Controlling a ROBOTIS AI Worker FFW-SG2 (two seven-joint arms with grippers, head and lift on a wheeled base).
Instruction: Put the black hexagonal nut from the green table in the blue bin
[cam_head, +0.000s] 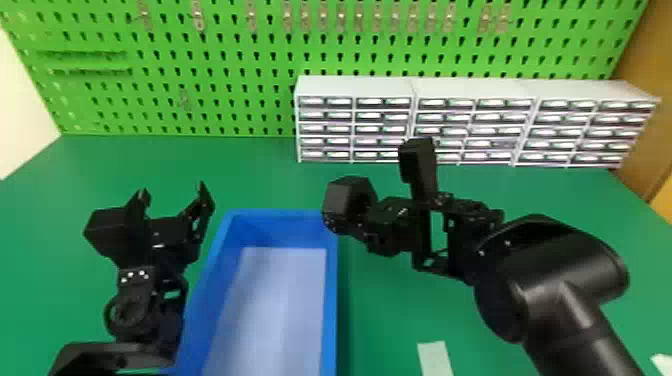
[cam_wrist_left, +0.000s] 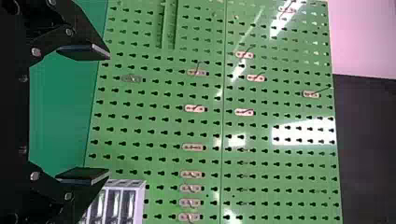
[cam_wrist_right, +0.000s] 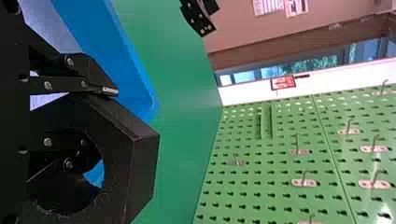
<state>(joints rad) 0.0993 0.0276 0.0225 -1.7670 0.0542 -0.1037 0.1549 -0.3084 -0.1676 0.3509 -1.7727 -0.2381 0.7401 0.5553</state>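
My left tool (cam_head: 174, 189) stands wide, just left of the blue rectangular bin (cam_head: 331, 300), whose long sides run near to far. By its far right corner, my right tool (cam_head: 367, 215) grips the black hexagonal nut (cam_head: 345, 197), hole facing my wrist camera. Green counter (cam_head: 380, 310) separates bin from white drawer units (cam_head: 470, 87).

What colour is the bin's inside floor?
Pale bluish white, inside blue walls; the head view shows it best.
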